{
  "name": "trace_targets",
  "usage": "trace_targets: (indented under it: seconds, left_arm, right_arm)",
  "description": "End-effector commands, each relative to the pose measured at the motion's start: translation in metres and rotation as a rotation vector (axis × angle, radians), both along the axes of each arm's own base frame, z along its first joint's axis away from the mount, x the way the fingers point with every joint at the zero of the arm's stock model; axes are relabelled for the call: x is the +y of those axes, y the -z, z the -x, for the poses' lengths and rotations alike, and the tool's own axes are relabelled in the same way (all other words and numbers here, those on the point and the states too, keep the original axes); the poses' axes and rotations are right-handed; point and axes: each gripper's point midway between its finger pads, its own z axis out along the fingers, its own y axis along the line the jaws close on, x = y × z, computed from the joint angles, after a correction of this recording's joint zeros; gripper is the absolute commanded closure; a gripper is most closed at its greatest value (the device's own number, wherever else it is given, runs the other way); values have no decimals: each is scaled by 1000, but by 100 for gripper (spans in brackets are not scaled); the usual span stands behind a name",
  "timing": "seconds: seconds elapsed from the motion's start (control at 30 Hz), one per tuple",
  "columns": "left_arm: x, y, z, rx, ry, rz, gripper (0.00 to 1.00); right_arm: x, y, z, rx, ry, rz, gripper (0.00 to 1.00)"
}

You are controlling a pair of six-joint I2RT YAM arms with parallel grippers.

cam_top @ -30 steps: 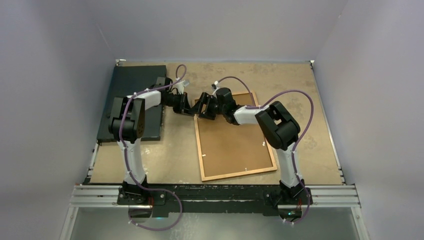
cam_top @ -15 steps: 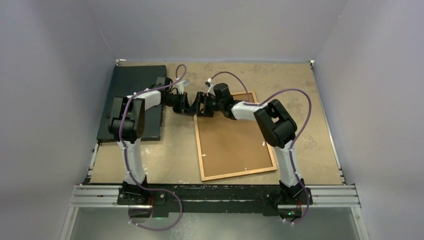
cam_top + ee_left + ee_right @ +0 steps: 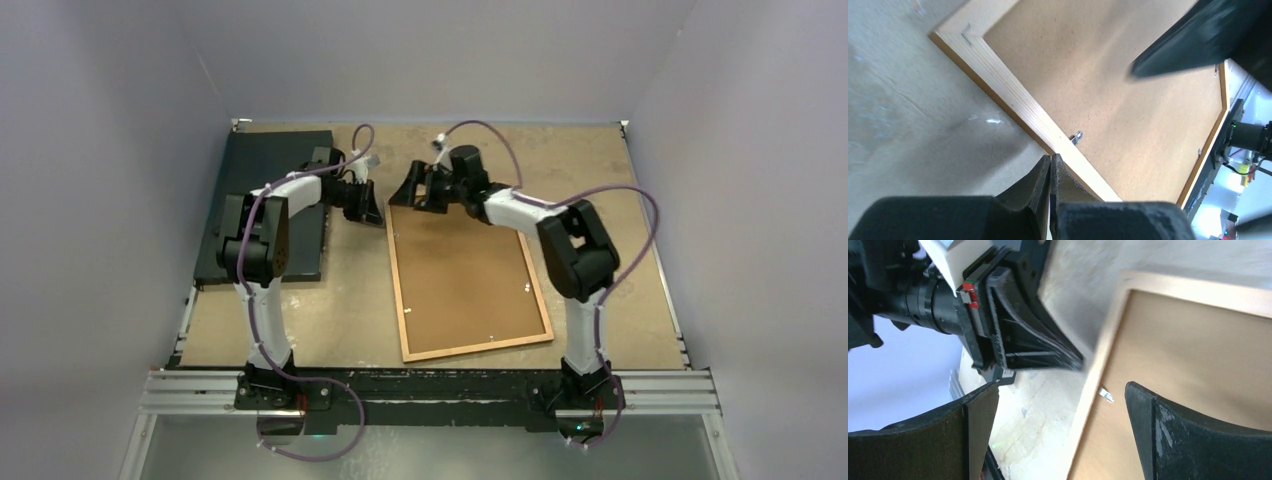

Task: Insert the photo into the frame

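The frame (image 3: 478, 347) lies flat mid-table with its narrow orange-brown border around a plain brown backing board (image 3: 465, 280). The photo is out of view. My left gripper (image 3: 372, 212) is shut on nothing just left of the frame's far-left corner. In the left wrist view its tips (image 3: 1050, 161) hover at the frame's pale edge (image 3: 1013, 100), close to a small metal tab (image 3: 1077, 136). My right gripper (image 3: 405, 192) stands open above that same corner. From the right wrist its fingers (image 3: 979, 427) straddle the frame's edge (image 3: 1098, 370) and a tab (image 3: 1104, 392), with nothing between them.
A dark grey-black mat (image 3: 262, 170) lies at the far left, partly under the left arm. The two grippers sit close together near the frame's far-left corner. Grey walls enclose the table on three sides.
My right gripper has opened wider and drawn back from the left gripper toward the far edge. The left gripper stayed shut and barely shifted.
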Motion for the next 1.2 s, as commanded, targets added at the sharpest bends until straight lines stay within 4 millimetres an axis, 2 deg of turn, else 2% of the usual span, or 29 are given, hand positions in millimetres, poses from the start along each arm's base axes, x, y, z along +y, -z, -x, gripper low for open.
trace_targets:
  seconds: [0.0, 0.07, 0.17, 0.27, 0.33, 0.43, 0.53, 0.67, 0.83, 0.9, 1.0, 1.17]
  left_arm:
    - [8, -41, -45, -192, 12, -43, 97]
    - [5, -51, -67, -246, 15, -43, 89]
    - [-3, -63, -100, -320, 26, -20, 76]
    - [-14, -62, -127, -360, 28, -20, 71]
    - [-20, -59, -141, -378, 23, -21, 69]
    - [-29, -45, -147, -365, 47, -16, 67]
    - [-38, -34, -143, -341, 84, -9, 67]
    - [-43, -25, -131, -323, 123, -7, 68]
    - [-42, -19, -122, -315, 141, -14, 69]
    - [-41, -16, -120, -312, 147, -17, 70]
    - [-40, -9, -116, -303, 155, -24, 72]
    - [-33, 4, -107, -287, 172, -62, 78]
  right_arm:
    - [-97, -60, -46, -99, 312, 24, 1]
    - [-136, -51, -45, -60, 440, 97, 1]
    - [-185, -36, -31, 6, 602, 184, 1]
    - [-216, -19, 0, 112, 688, 236, 1]
    - [-232, -19, 25, 157, 728, 265, 1]
    - [-256, -9, 57, 229, 790, 345, 1]
    - [-285, 4, 76, 308, 847, 416, 1]
    - [-294, 17, 102, 376, 874, 402, 1]
    - [-299, 43, 155, 565, 845, 491, 1]
    - [-301, 51, 170, 618, 827, 532, 1]
    - [-300, 54, 176, 633, 831, 518, 1]
    - [-302, 51, 158, 580, 861, 505, 1]
